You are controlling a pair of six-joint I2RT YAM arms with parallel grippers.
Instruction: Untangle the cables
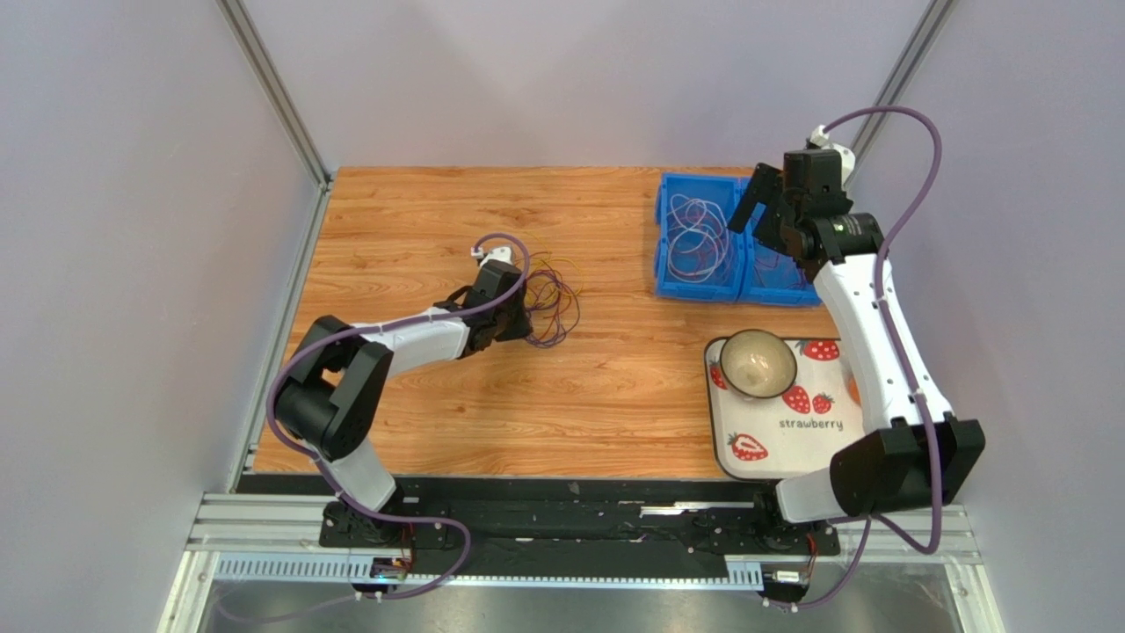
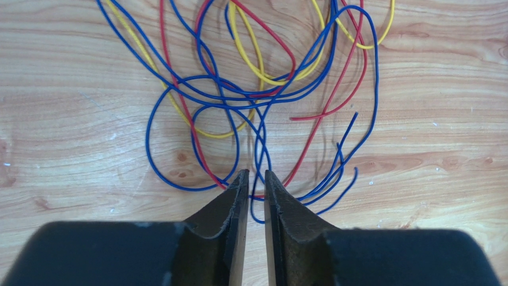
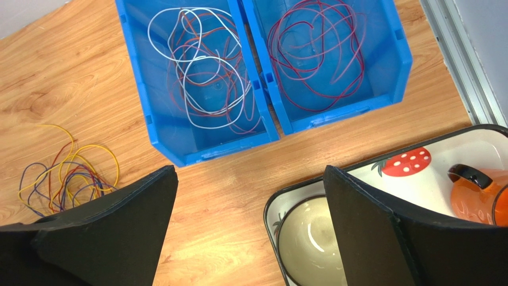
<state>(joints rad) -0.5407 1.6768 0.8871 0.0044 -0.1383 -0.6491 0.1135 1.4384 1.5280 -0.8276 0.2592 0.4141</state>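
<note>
A loose tangle of blue, red and yellow cables (image 2: 256, 89) lies on the wooden table, left of centre in the top view (image 1: 552, 303). My left gripper (image 2: 257, 173) is down at the near edge of the tangle. Its jaws stand only a narrow gap apart, wider than the wires. A blue loop and a red strand cross that gap without being pinched. My right gripper (image 3: 250, 170) hangs wide open and empty high over the table's right side, near the blue bins (image 1: 750, 198). The tangle also shows at the left of the right wrist view (image 3: 65, 179).
Two blue bins stand at the back right. The left one (image 3: 140, 89) holds white and red cables, the right one (image 3: 399, 53) dark red ones. A strawberry tray (image 1: 792, 442) carries a bowl (image 1: 757, 363) and an orange mug (image 3: 477, 190).
</note>
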